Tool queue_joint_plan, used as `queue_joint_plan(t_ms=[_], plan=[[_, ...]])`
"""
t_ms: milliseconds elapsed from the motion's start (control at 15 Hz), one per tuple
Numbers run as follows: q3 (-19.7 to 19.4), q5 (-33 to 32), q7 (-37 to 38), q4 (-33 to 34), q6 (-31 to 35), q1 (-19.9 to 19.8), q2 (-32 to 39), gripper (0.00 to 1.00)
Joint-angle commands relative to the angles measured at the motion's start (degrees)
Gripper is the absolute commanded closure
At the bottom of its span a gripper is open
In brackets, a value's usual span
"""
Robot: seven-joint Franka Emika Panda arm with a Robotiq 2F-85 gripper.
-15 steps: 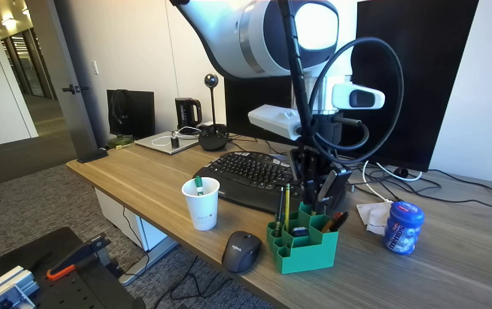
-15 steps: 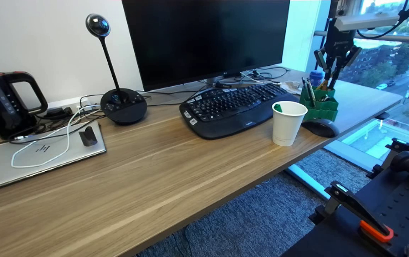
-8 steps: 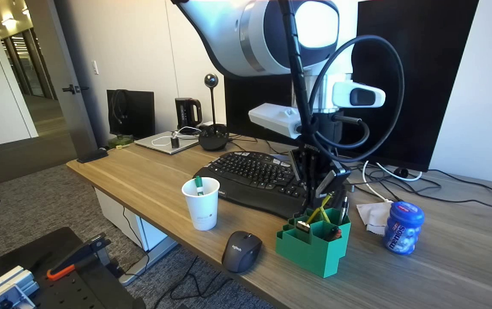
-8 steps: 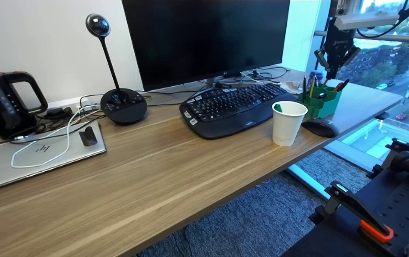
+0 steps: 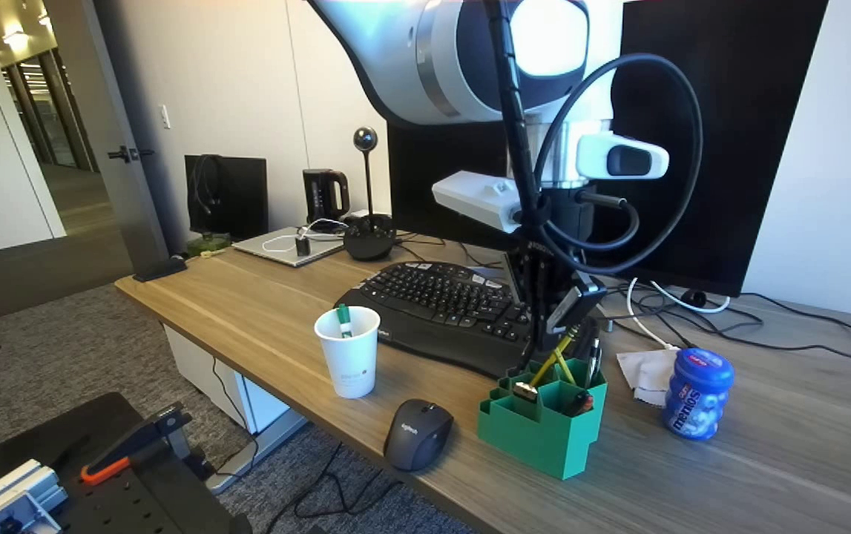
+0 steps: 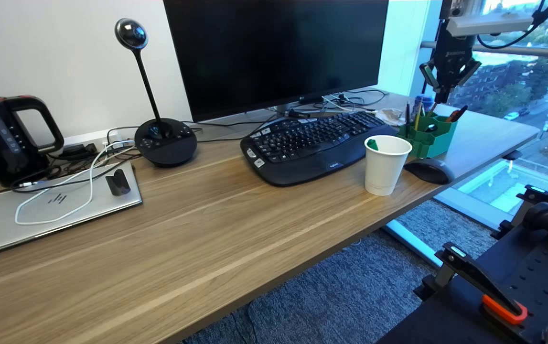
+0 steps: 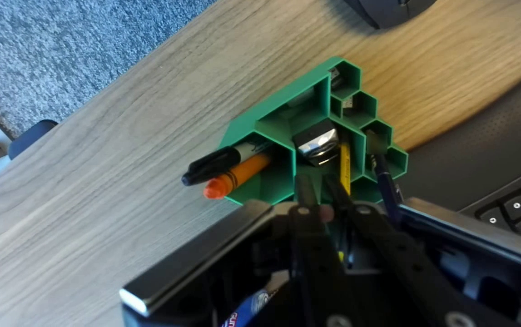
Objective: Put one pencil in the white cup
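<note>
Your arm has risen slightly over the last half-second, and since a second ago the green organiser has swung round on the bench, most likely dragged as you closed in. The white cup has stayed put: upright near the front edge, just off the keyboard, well apart from the jaws. Those stood parted a second ago; now they look closed on a pencil, its pink end between them in the wrist view, its lower part seemingly inside the organiser. For you, that probably means the grasp is made and the lift has begun. Raise it straight, or a tilted shaft may pull the organiser along.

Counting down by size, you have one bench, one laptop, one keyboard, one kettle, one green organiser, one white cup, one blue jar and one mouse. Among the slim things you can make out two pencils, the second pencil yellow and leaning beside a sharpener; one dark pen; one black marker; one orange marker; and one green marker, already in the cup, so room there may be tighter. Smallest is the one sharpener.
</note>
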Motion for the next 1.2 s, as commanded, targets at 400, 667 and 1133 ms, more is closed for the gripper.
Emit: queue_joint_plan(t_ms=[400, 667, 1133], plan=[[1.63, 3.11, -6.01, -2.56, -0.49, -1.64, -7.76, 0.98], [1.76, 4.09, -8.26, -3.2, -0.51, -2.02, -9.96, 0.98], [2.29, 6.33, -11.24, -3.73, -1.66, -2.73, -12.14, 0.98]])
